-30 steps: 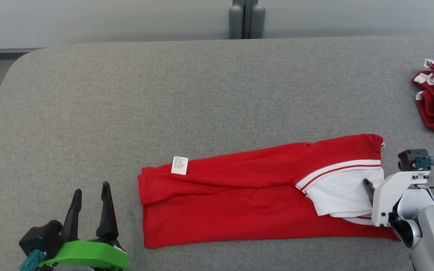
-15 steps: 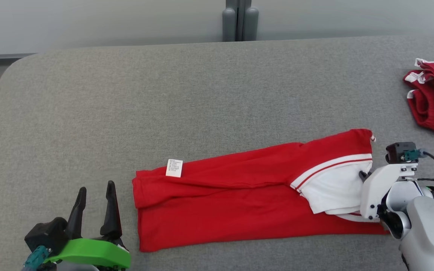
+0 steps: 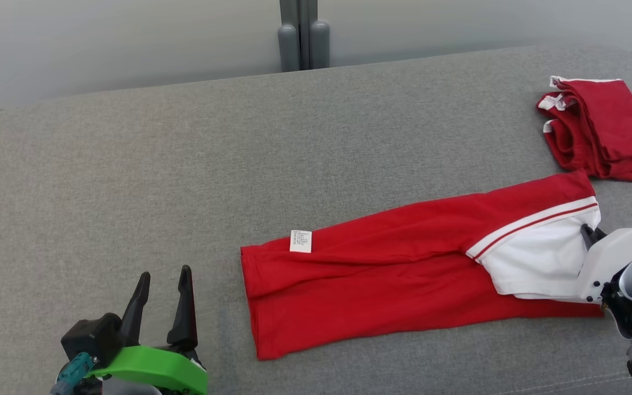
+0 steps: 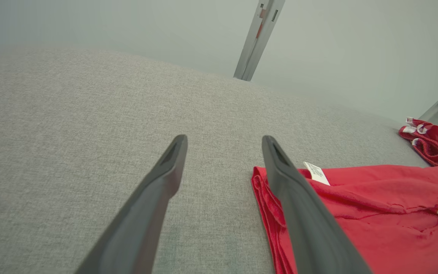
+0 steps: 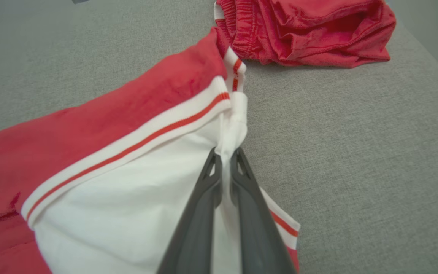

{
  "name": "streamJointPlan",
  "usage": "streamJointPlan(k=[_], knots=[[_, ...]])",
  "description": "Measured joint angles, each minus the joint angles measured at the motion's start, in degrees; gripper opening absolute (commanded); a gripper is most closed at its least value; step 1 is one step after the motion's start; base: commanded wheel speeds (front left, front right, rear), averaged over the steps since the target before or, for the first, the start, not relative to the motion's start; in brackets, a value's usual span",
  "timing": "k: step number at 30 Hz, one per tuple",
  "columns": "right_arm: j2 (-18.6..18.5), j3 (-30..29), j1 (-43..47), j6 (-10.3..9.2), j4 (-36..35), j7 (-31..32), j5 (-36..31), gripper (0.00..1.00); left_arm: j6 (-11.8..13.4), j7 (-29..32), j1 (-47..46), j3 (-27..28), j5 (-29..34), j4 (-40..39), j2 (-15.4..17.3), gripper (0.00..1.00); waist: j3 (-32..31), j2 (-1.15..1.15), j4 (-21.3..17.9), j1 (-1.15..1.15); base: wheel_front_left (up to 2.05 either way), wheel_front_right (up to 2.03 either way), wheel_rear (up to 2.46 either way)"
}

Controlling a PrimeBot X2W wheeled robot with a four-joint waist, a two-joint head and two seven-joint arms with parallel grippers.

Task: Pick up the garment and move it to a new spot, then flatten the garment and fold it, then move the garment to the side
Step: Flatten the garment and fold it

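The garment is a long red strip with a white, red-striped end and a white label, lying flat on the grey padded table. My right gripper is at its right end. In the right wrist view the fingers are shut on a pinched fold of the garment's white edge. My left gripper stands open at the lower left, just left of the garment's left end and not touching it; nothing lies between its fingers.
A second crumpled red garment lies at the table's far right, close to the held end's corner. A grey post stands behind the table's back edge. Bare table stretches to the left and back.
The right gripper has shut on the garment's white edge. The head view has swung right, so the whole scene sits differently. The garment's right end now lies nearer the crumpled red pile.
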Motion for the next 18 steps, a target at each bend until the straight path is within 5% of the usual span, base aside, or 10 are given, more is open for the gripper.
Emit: streamJointPlan(k=[18], knots=[[6.14,13.47,10.05,-0.04,-26.28,4.55,8.67,0.0,-0.02,0.48,0.02,-1.45,0.35,0.47,-0.08,1.0,-2.43,0.0,0.66,0.0,0.0,0.0,0.0]])
